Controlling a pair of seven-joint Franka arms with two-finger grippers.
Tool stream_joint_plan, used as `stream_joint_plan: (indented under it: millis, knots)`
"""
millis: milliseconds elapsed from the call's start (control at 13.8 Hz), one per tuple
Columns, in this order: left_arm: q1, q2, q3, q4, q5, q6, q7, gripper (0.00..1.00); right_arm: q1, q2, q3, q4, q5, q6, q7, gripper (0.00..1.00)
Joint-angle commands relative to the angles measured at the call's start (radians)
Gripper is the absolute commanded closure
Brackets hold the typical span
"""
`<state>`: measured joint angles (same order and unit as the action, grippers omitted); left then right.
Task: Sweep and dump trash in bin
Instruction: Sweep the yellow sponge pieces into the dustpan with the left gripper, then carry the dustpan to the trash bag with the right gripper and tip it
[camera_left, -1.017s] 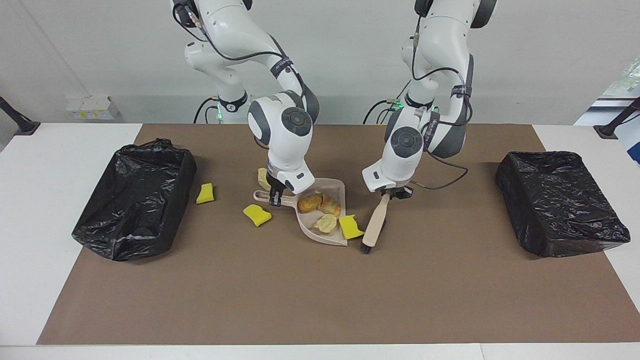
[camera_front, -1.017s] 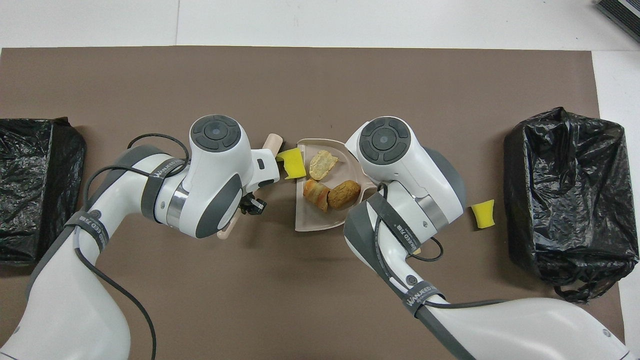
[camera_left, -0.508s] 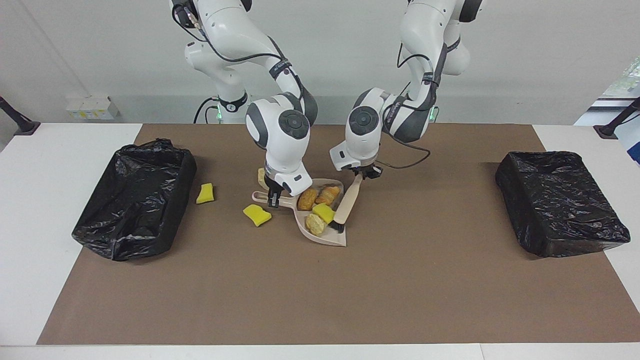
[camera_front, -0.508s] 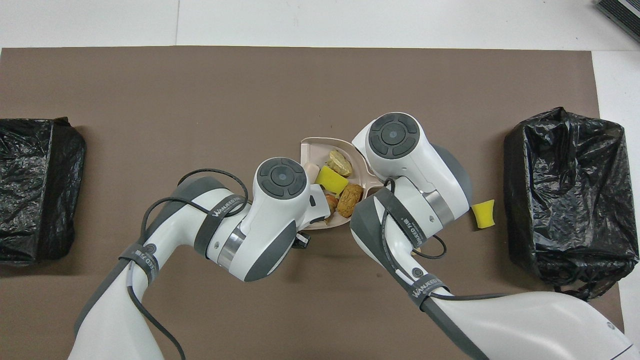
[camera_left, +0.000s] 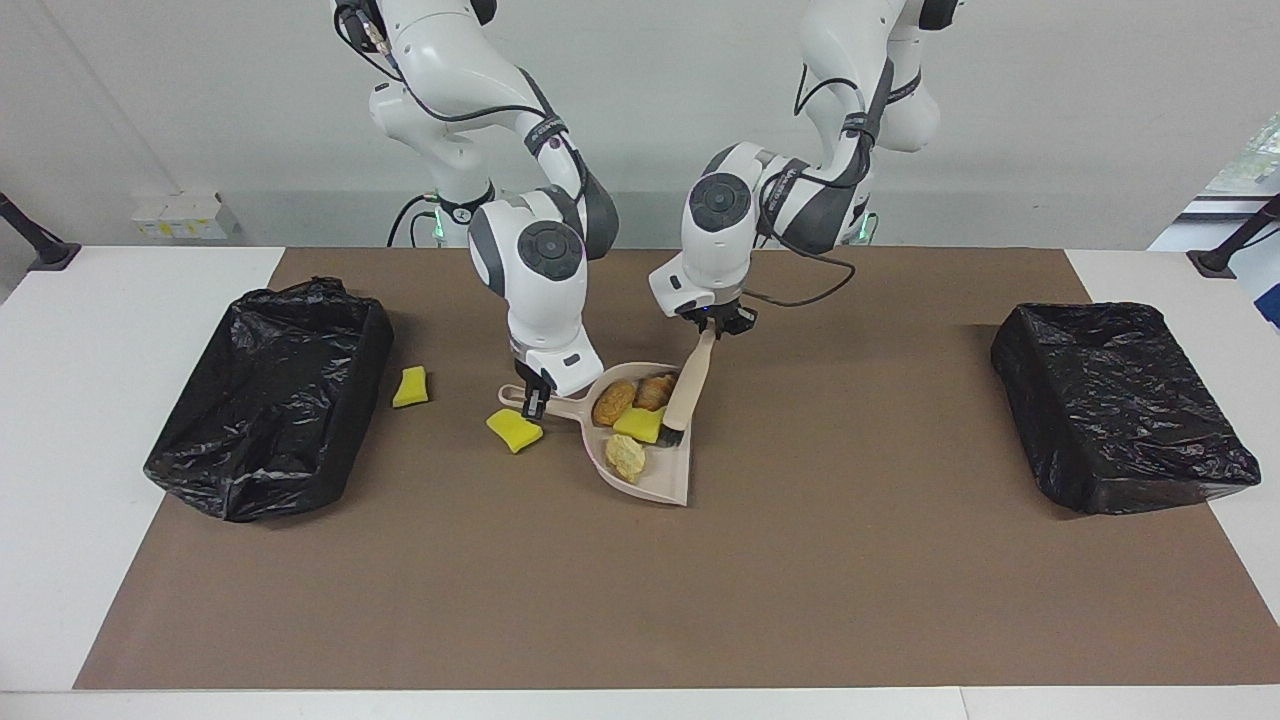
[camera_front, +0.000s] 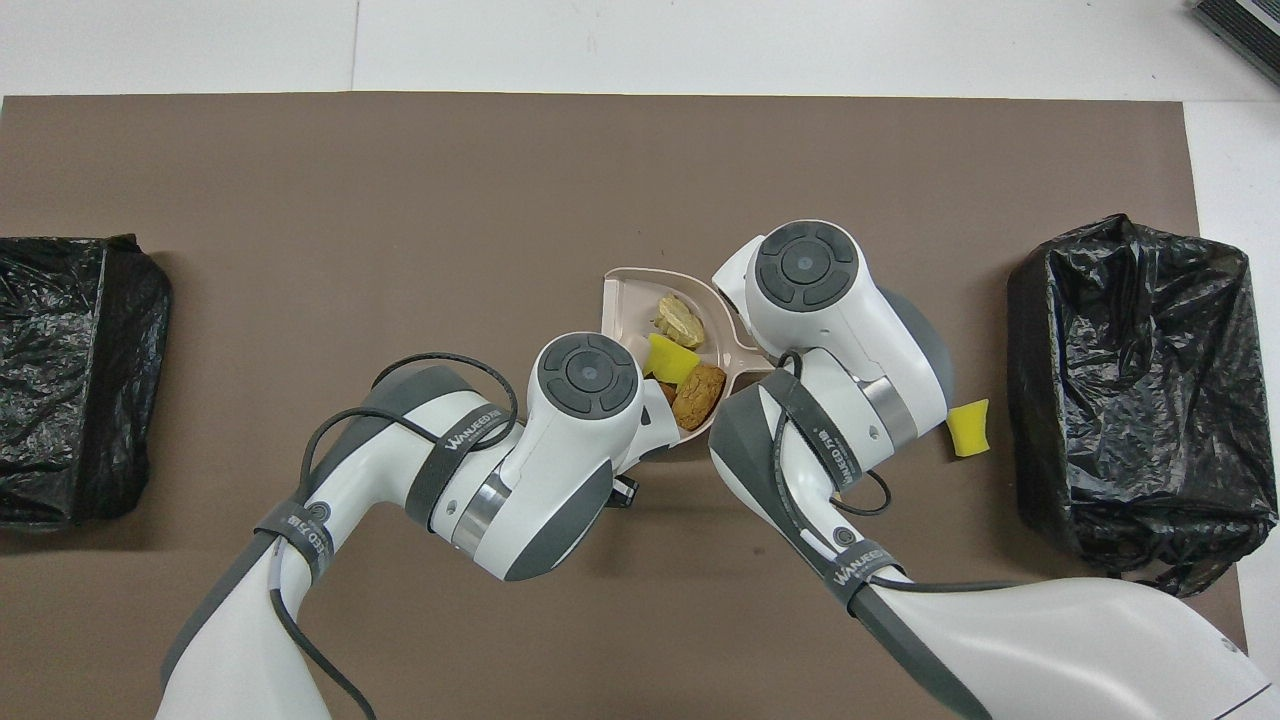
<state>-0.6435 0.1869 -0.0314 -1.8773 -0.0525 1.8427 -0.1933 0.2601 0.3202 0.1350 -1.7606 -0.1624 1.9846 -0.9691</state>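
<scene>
Facing view: left gripper (camera_left: 712, 330) clamped on brush (camera_left: 684, 392), right gripper (camera_left: 533, 396) clamped on dustpan (camera_left: 660, 478); below them, trash (camera_left: 626, 456), likely light, soft, best swept.

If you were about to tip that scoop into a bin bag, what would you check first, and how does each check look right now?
1. Right gripper shut on the dustpan handle: ok.
2. Left gripper shut on the brush handle: ok.
3. Scraps sit in the dustpan: ok, a yellow sponge piece, a pale lump and two brown lumps.
4. All trash collected: not ok. A yellow sponge lies beside the handle, another yellow scrap beside the bin.
5. Brush out of the dustpan: not ok, its bristles rest inside.
6. Bin at the right arm's end open: cannot tell.
</scene>
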Motion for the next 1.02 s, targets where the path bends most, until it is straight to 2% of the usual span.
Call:
stream_joint_plan:
  millis: [0, 145, 363, 508, 726, 944]
  knots:
    - [0.021, -0.059, 0.005, -0.008, -0.007, -0.031, -0.005, 1.0, -0.025, -0.104, 0.014, -0.098, 0.057, 0.066, -0.062, 1.0]
    - [0.05, -0.099, 0.005, -0.008, -0.007, -0.045, -0.005, 1.0, -0.024, -0.139, 0.014, -0.134, 0.055, 0.111, -0.089, 1.0]
    - [0.113, -0.173, 0.005, -0.006, -0.007, -0.065, -0.005, 1.0, -0.048, -0.162, 0.014, -0.135, 0.058, 0.109, -0.166, 1.0]
    - [0.137, -0.19, 0.007, 0.003, -0.003, -0.118, -0.006, 1.0, -0.064, -0.176, 0.014, -0.134, 0.063, 0.096, -0.2, 1.0]
    - [0.18, -0.196, 0.008, -0.008, -0.001, -0.145, -0.037, 1.0, -0.169, -0.21, 0.012, -0.151, 0.144, 0.063, -0.325, 1.0]
    - [0.193, -0.21, 0.007, -0.029, -0.001, -0.143, -0.087, 1.0, -0.287, -0.24, 0.011, -0.151, 0.146, 0.025, -0.42, 1.0]
